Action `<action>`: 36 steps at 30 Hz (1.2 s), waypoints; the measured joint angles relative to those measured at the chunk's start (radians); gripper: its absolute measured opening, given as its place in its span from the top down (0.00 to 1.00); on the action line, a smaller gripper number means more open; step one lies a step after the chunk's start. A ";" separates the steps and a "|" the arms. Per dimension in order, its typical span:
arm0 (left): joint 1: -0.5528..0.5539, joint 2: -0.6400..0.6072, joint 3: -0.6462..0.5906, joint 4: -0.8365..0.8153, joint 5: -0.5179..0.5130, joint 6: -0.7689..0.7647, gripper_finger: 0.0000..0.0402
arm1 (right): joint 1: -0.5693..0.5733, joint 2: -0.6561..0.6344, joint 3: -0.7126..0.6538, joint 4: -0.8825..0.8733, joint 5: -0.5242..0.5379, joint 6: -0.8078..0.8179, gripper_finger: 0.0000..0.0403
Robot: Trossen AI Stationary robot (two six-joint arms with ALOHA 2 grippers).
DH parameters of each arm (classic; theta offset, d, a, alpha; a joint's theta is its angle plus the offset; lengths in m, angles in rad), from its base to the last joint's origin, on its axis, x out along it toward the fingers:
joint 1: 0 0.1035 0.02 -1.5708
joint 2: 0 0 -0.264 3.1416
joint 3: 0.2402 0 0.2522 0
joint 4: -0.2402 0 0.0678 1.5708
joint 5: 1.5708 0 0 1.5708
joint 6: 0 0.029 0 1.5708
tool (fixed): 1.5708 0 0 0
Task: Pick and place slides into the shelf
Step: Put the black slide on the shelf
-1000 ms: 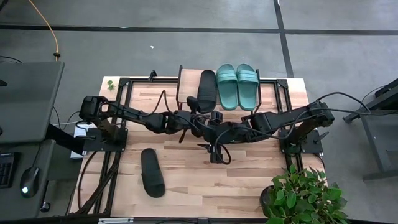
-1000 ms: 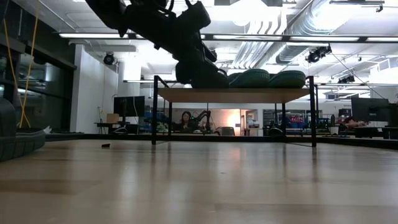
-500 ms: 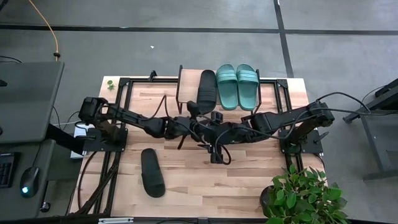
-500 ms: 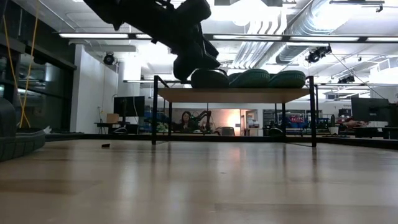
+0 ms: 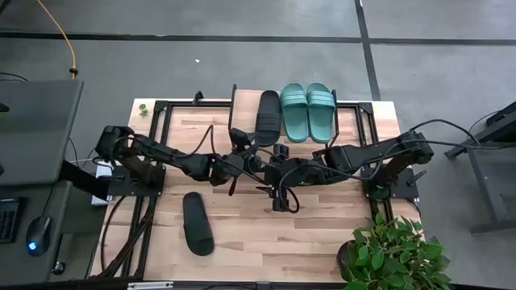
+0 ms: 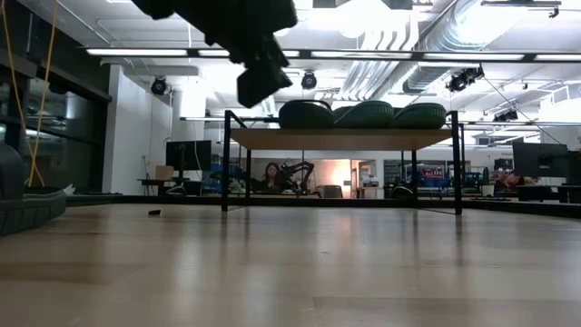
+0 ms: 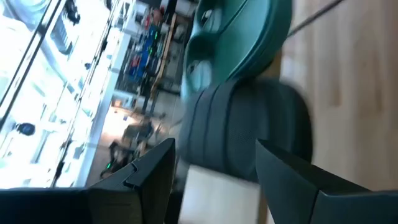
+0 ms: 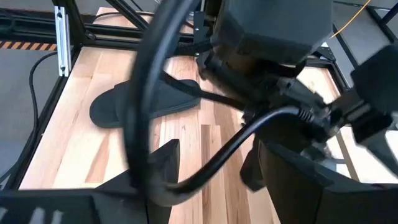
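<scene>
Fingers, left [image 7: 211,180]: spread, empty; black slide [image 7: 249,134] sat ahead on shelf [image 5: 244,103] beside two teal slides [image 5: 307,111]. Right fingers [image 8: 214,180] spread, idle. I judged remaining black slide [image 5: 197,223] next, on counter [image 5: 322,225] behind.

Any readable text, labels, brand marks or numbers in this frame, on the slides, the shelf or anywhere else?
None can be read.
Black slide on the shelf: no visible marking.
Green slides: no visible marking.
Black slide on the table: no visible marking.
Lit screens in the room behind the shelf: too small to read.
</scene>
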 joint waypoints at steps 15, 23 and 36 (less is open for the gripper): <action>0.005 -0.279 0.000 -0.593 0.042 -0.431 0.48 | 0.000 0.019 0.000 -0.003 -0.004 0.015 0.48; -0.027 -0.417 0.000 -0.889 0.324 -0.709 0.48 | 0.007 0.085 0.000 0.003 -0.027 0.008 0.48; -0.285 -0.548 0.000 -1.184 0.432 -1.065 0.49 | 0.037 0.146 0.000 0.042 -0.057 0.009 0.48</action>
